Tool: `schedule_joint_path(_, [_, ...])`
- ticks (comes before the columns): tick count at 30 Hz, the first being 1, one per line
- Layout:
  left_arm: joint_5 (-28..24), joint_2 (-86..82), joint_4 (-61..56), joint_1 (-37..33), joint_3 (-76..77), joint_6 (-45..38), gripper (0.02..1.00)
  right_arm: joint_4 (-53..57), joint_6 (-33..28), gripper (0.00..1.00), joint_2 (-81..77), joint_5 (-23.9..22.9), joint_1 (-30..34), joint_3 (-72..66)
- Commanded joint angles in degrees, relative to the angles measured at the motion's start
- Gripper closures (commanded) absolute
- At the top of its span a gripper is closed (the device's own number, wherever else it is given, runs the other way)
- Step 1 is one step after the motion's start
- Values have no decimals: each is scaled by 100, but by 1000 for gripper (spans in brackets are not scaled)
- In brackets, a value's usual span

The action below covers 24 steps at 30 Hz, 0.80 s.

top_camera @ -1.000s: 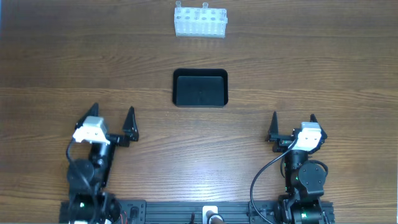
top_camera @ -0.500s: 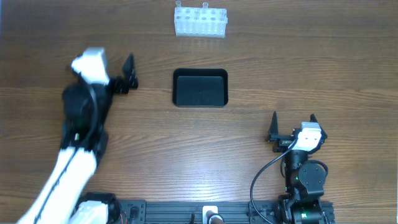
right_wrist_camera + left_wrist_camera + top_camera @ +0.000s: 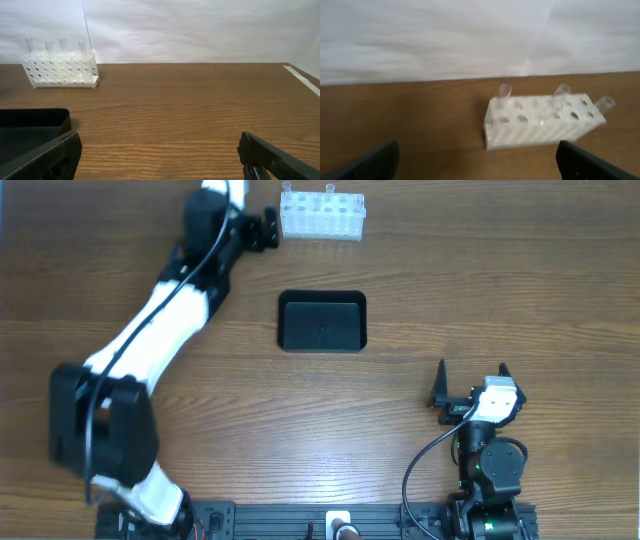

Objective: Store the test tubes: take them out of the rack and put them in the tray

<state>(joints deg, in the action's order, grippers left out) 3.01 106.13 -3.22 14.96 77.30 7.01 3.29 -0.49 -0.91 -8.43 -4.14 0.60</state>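
Left gripper (image 3: 262, 227) top, left of centre, beside rack (image 3: 322, 218), fingers wide. Right gripper (image 3: 472, 372) lower right, likewise wide. Tray (image 3: 284, 322) centre.

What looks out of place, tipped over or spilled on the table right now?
Nothing stands out. The rack stands upright at the far side of the table with its test tubes seated in it, the black tray lies flat and empty in the middle, and no spill or breakage shows.
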Motion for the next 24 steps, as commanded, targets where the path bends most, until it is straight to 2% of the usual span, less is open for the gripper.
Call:
schedule_joint_path(1, [267, 841, 461, 76, 1250, -81, 18, 26, -44, 9, 57, 44, 42, -31])
schedule_joint_path(9, [308, 2085, 1080, 144, 2865, -81, 18, 26, -44, 7, 57, 44, 42, -31])
schedule_joint_path(24, [310, 3121, 1056, 284, 3727, -81, 20, 26, -44, 7, 57, 44, 42, -31])
